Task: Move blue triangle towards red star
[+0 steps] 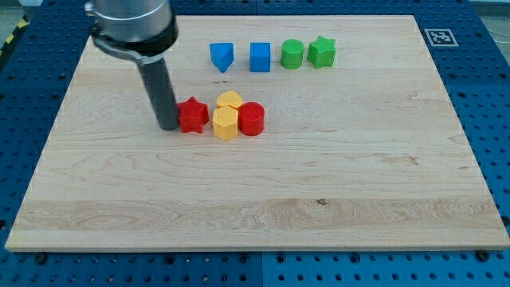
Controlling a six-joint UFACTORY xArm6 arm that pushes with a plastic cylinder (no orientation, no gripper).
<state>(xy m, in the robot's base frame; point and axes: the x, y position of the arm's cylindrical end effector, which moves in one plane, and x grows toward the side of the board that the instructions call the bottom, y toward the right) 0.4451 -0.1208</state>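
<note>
The blue triangle [222,57] sits near the view's top, left of centre, at the left end of a row of blocks. The red star [192,115] lies below it, toward the view's left. My tip [168,126] stands right against the red star's left side, well below and left of the blue triangle.
A blue cube [260,57], a green cylinder [292,54] and a green star [322,52] continue the top row to the right. Two yellow blocks [227,123] [230,100] and a red cylinder [251,119] cluster right of the red star. All rest on the wooden board [319,199].
</note>
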